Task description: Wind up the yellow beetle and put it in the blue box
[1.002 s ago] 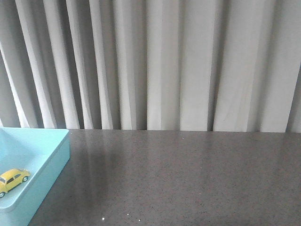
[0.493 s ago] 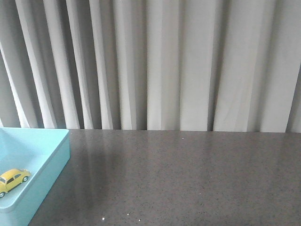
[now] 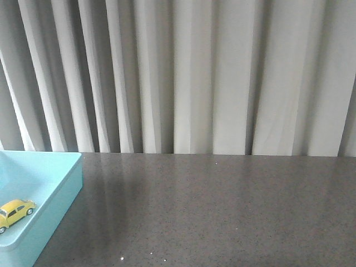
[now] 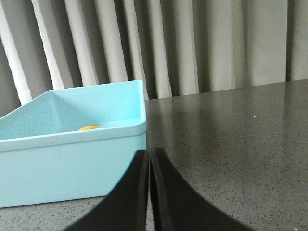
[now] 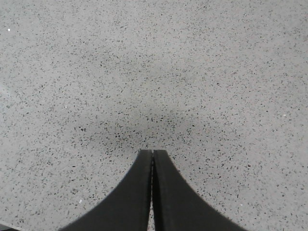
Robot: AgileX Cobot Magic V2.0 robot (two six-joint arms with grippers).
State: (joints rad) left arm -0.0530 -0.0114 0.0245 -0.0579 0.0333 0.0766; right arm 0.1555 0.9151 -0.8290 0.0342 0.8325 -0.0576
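Observation:
The yellow beetle (image 3: pixel 15 212) sits on its wheels inside the blue box (image 3: pixel 61 192) at the table's near left. In the left wrist view only the top of the beetle (image 4: pixel 89 128) shows over the rim of the box (image 4: pixel 72 163). My left gripper (image 4: pixel 148 153) is shut and empty, just outside the box's corner, apart from it. My right gripper (image 5: pixel 152 153) is shut and empty over bare speckled tabletop. Neither gripper shows in the front view.
The grey speckled table (image 3: pixel 222 211) stretches to the right of the box. A pleated pale curtain (image 3: pixel 189 78) hangs along the table's far edge.

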